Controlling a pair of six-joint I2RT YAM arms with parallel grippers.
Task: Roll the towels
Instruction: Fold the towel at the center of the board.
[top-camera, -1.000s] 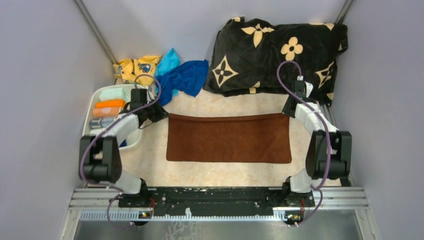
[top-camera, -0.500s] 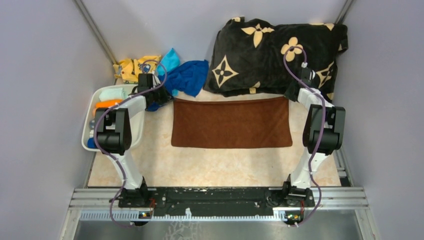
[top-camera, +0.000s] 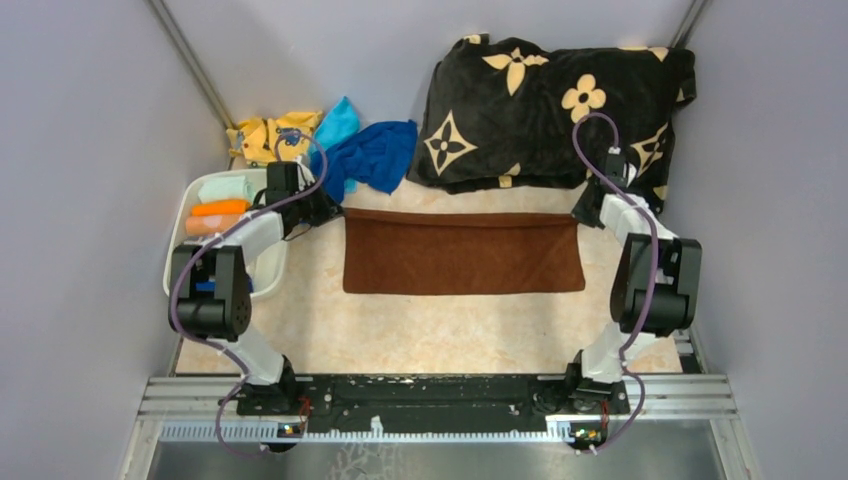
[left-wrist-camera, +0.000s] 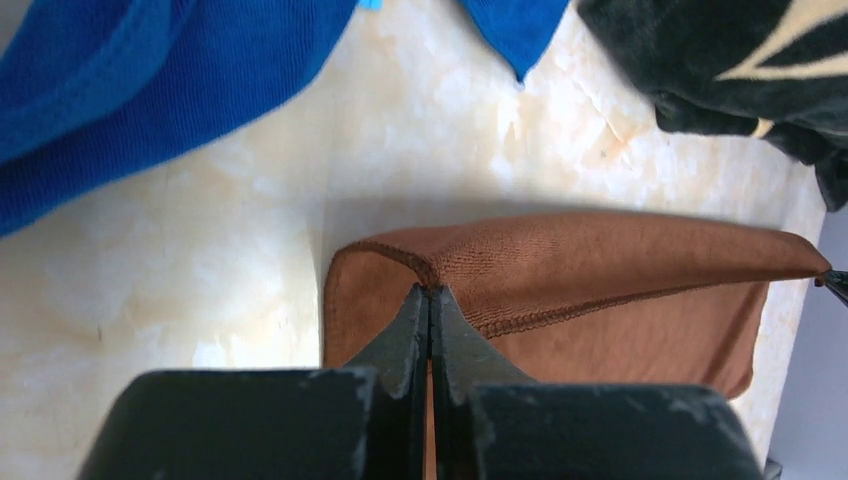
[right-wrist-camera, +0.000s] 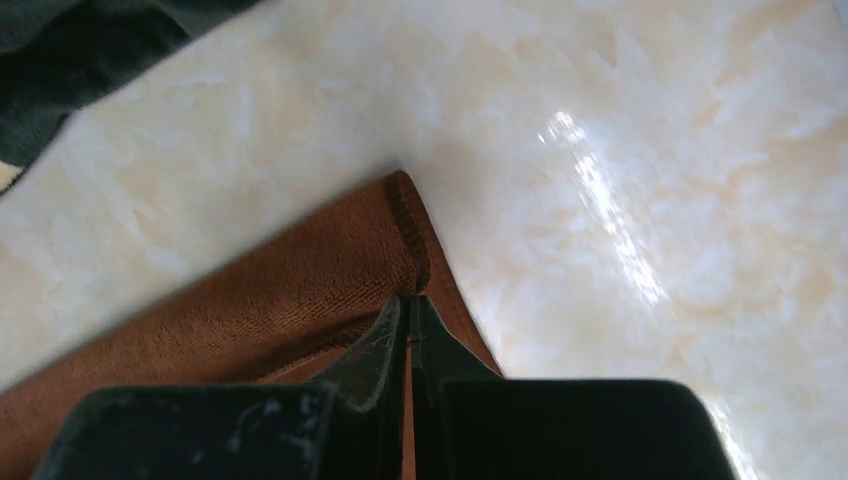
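The yellow cloth (top-camera: 262, 138) beside the cyan towel (top-camera: 338, 122) bears illegible print.

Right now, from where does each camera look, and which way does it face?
Top external: above and behind the robot, looking down at the table; left arm and right arm show.
Left wrist: on the left arm, looking down past the left gripper, shut on the brown towel's corner.
Right wrist: likewise past the right gripper at the opposite corner.
Shared: all three see the brown towel.
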